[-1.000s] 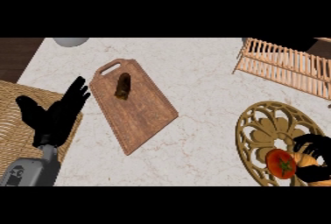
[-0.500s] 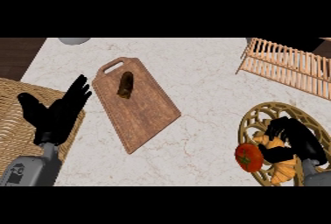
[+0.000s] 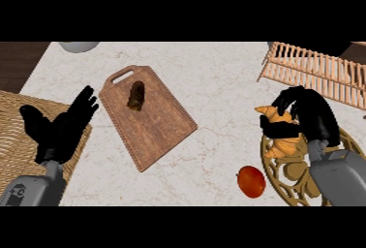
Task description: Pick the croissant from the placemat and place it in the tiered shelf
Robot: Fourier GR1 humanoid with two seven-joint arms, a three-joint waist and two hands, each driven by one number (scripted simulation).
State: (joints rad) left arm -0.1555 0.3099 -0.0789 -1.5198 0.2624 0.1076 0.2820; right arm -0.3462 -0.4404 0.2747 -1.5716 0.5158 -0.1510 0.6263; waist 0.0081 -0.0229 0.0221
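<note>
Since the earlier frame, the right hand (image 3: 304,112) has been raised toward the tiered shelf (image 3: 314,72), and the croissant (image 3: 280,130) has been carried with it. In the head view, the fingers are curled round the croissant, which is held over the upper left rim of the gold placemat (image 3: 277,170). A red tomato (image 3: 251,181) is seen just beside the placemat's left edge. The left hand (image 3: 61,127) is rested open, fingers up, over a wicker mat (image 3: 14,145). A dark object (image 3: 136,95) is laid on the wooden cutting board (image 3: 154,123).
</note>
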